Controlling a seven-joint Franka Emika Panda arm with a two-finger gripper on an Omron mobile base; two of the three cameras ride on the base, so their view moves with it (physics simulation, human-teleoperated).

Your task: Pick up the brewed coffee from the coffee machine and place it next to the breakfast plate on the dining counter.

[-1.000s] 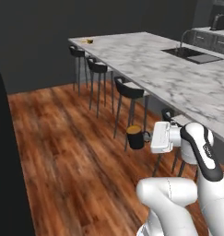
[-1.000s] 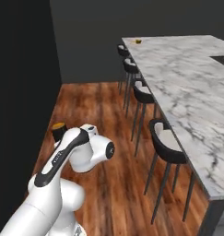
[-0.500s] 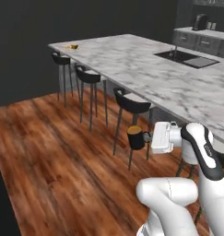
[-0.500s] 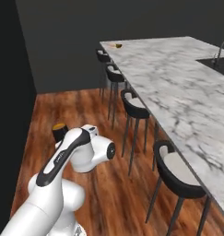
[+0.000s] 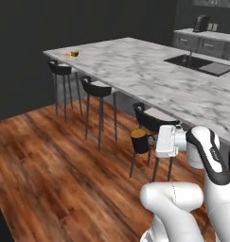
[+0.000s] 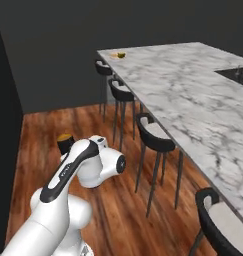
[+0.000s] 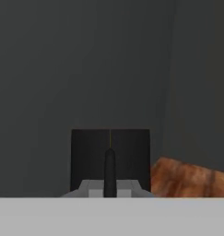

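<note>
Fingertips of the gripper (image 5: pixel 151 142) hidden in left base view behind the white hand and the black mug (image 5: pixel 141 141); the mug's handle side meets the hand, contact itself not visible.

Right base view: mug (image 6: pixel 65 143) mostly covered by the arm's upper link, just its orange-brown top and a sliver of black wall showing.

Hand view: mug (image 7: pixel 110 159) seen as a flat black block, rim and liquid not discernible; lower part cut by the grey band.

Breakfast plate (image 5: pixel 71 54) at the far corner of the dining counter (image 5: pixel 135 71): too small to separate food from dish; likewise in right base view (image 6: pixel 120 55).

Coffee machine (image 5: pixel 201 22) on the back counter: small, dim, no detail readable.

Nearest stool (image 6: pixel 220 222) cropped by the bottom edge in right base view.
</note>
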